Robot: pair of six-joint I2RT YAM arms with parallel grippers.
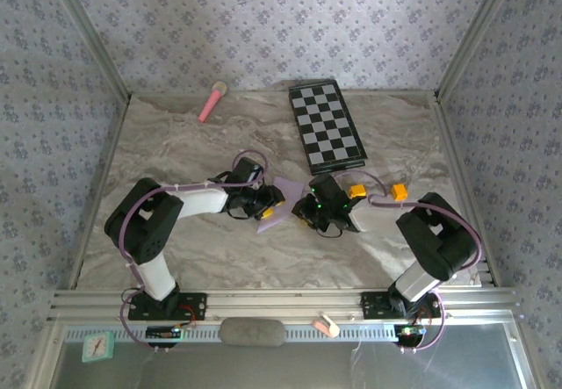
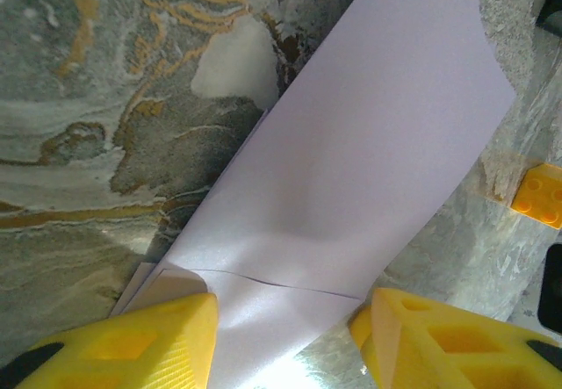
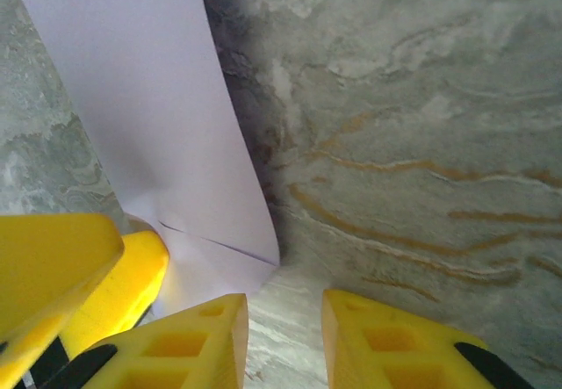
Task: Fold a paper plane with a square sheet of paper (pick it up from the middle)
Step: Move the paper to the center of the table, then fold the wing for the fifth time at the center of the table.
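marble table (image 3: 421, 99); our left pincer (image 2: 285, 319) apart astride the paper (image 2: 369, 143), its near end cut off; right pincer (image 3: 284, 310) narrowly apart, paper at its left.

Sheet of paper (image 1: 283, 198): thin, pale lilac, no longer a flat square, with layered edges and a fine crease across one end. That end lay between the spread fingers of the left gripper (image 2: 285, 327). One long edge curled up off the surface, just left of the right gripper (image 3: 283, 336).
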